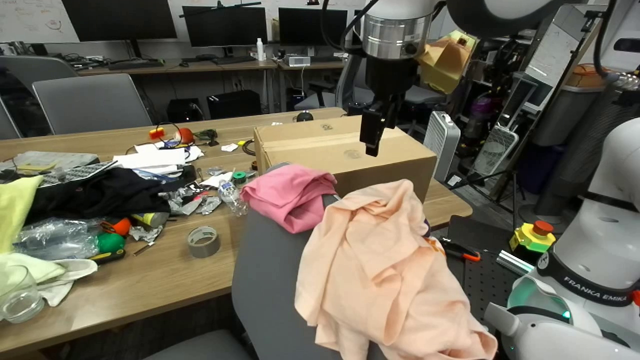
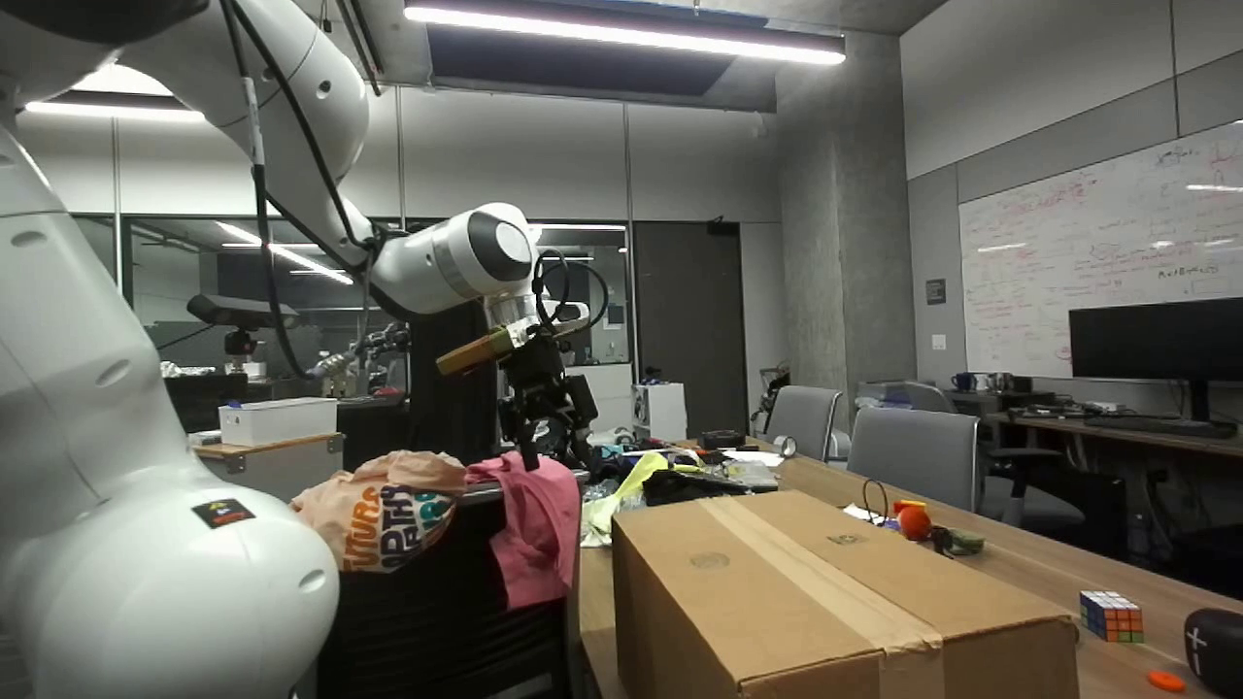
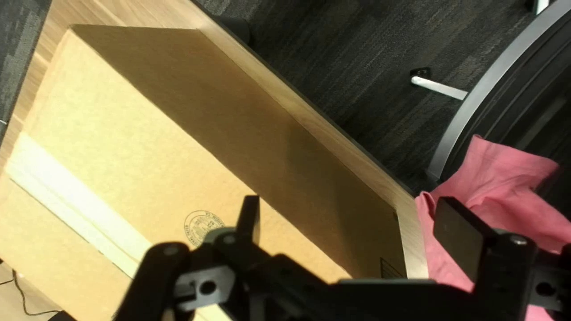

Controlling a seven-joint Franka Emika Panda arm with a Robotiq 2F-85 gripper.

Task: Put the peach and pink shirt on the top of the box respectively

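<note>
Near a corner of the surface (image 1: 165, 280) sits the cardboard box (image 1: 327, 152). Past the edge, on the office chair (image 1: 267, 267), lies the peach shirt (image 1: 367, 245); likely first, it wants a deep pinch and high lift. The pink shirt (image 1: 295, 197) beside it lies closer to the fingers (image 3: 461, 234), spread wide and empty, their height hard to judge.

In an exterior view, tape roll (image 1: 202, 250) is sitting on the wooden table (image 1: 160, 277); plastic bottle (image 1: 231, 195) is lying near it. Black cloth (image 1: 105, 192) is lying next to a yellow cloth (image 1: 17, 202), glass (image 1: 21, 300) is standing near the yellow one. Gray chair (image 1: 90, 100) is standing behind the table, monitors (image 1: 225, 30) are lining the desks (image 1: 175, 67) farther back. In an exterior view, puzzle cube (image 2: 1112, 617) is resting on the table, orange disc (image 2: 1165, 682) is lying near it, whiteboard (image 2: 1097, 233) is hanging on the wall (image 2: 932, 233).
</note>
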